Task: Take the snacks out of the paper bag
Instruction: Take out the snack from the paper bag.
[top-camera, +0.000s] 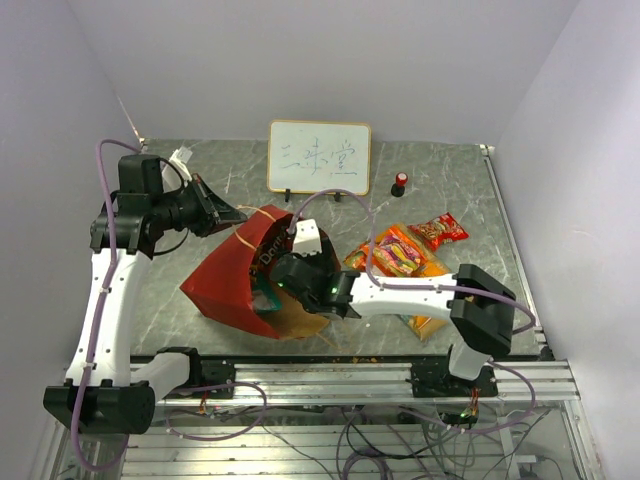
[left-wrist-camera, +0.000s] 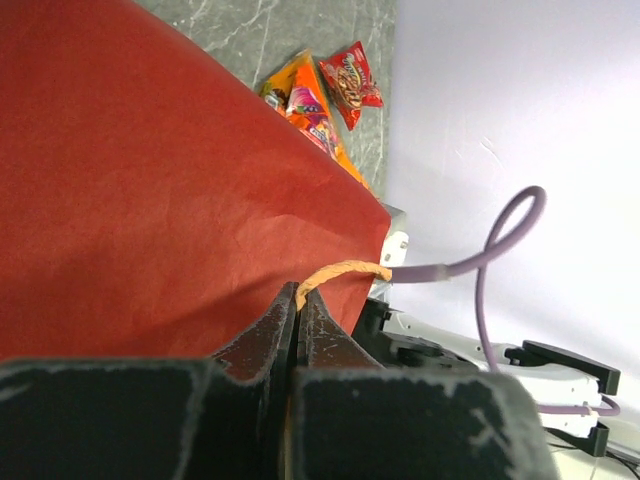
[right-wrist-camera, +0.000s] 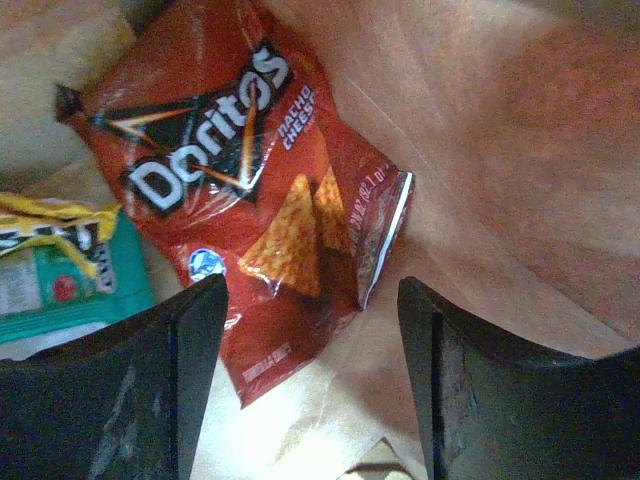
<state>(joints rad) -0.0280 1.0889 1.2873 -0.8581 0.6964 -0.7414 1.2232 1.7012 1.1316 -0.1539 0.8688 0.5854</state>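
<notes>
The red paper bag (top-camera: 225, 280) lies on its side on the table, mouth toward the right. My left gripper (top-camera: 228, 214) is shut on its string handle (left-wrist-camera: 335, 272) and holds the upper rim up; the bag's red wall (left-wrist-camera: 150, 190) fills the left wrist view. My right gripper (top-camera: 290, 272) is inside the bag's mouth, open and empty. In the right wrist view the red Doritos bag (right-wrist-camera: 240, 170) lies on the brown kraft inside (right-wrist-camera: 500, 140), just ahead of the open fingers (right-wrist-camera: 190, 370). A teal-white packet (right-wrist-camera: 60, 275) lies at its left. Orange and yellow chip bags (top-camera: 398, 255) and a small red packet (top-camera: 438, 231) lie outside on the table.
A whiteboard (top-camera: 319, 157) stands at the back. A small red-capped black bottle (top-camera: 399, 183) stands to its right. The table's raised edge (top-camera: 510, 240) runs along the right. Purple cables loop over both arms.
</notes>
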